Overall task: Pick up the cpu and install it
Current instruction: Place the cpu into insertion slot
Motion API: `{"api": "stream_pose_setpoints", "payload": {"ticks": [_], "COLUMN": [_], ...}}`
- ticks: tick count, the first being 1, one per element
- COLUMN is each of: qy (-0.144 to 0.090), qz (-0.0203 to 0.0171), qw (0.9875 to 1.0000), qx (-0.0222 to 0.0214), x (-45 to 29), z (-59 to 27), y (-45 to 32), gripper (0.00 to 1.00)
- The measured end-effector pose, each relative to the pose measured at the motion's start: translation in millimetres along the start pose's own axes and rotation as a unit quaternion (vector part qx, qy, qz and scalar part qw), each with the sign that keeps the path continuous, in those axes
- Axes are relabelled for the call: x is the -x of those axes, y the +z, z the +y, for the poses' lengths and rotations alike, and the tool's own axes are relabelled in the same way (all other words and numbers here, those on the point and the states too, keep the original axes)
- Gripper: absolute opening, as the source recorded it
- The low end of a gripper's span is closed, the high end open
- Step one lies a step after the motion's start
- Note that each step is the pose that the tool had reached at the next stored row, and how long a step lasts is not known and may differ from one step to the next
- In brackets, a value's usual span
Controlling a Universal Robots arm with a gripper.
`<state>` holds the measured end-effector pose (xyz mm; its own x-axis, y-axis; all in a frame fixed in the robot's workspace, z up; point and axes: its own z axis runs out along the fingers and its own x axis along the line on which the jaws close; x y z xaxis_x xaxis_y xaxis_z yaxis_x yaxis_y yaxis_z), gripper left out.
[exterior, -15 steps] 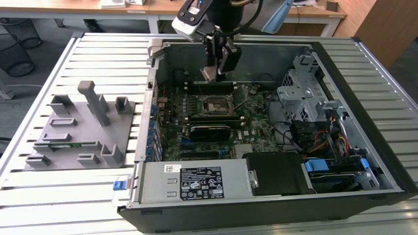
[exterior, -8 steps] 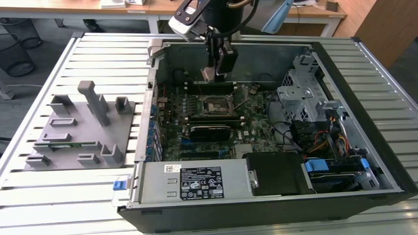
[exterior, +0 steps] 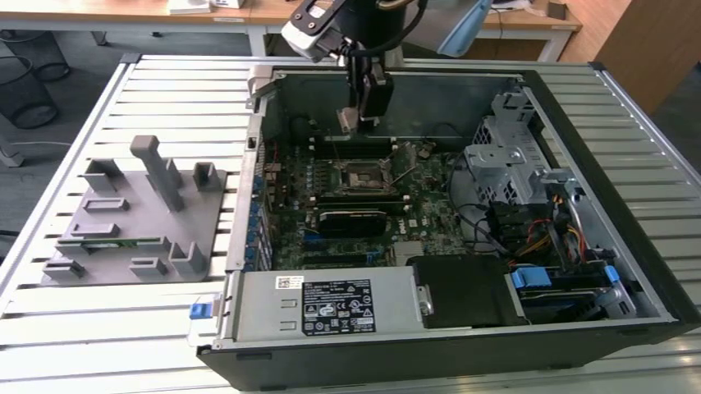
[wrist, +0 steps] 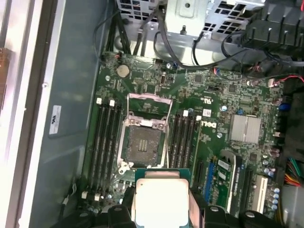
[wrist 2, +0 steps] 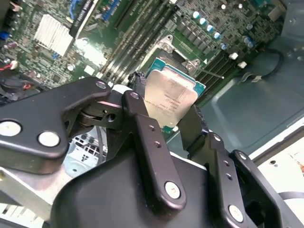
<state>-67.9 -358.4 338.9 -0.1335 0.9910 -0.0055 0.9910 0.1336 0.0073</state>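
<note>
First wrist view: near edge of the cpu (wrist: 159, 202) cut off by the picture's border. Most of the gripper (wrist: 160, 209) out of frame.

Second wrist view: one corner of the cpu (wrist 2: 170, 95) hidden behind the black gripper linkage. Socket (wrist 2: 178, 56) largely covered by the cpu.

Exterior view: arm (exterior: 362, 25) cut off at the top border. Item at the gripper (exterior: 353, 121) too small to identify. Near side of the case (exterior: 438, 357) in view down to its lower edge.
</note>
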Motion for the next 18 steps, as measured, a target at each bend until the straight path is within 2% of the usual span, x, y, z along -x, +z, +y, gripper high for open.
{"api": "stream_pose_setpoints", "payload": {"ticks": [2,8,18], "qy": [0.005,0.04,0.044], "qz": [0.0,-0.0004,-0.0003], "qw": [1.0,0.9992,0.999], "qx": [0.0,-0.0003,-0.0002], "x": [-1.7,-2.6,-9.8], "z": [0.9,1.6,5.2], "y": [1.7,6.3,19.3], "gripper": [0.53,0.53,0.53]}}
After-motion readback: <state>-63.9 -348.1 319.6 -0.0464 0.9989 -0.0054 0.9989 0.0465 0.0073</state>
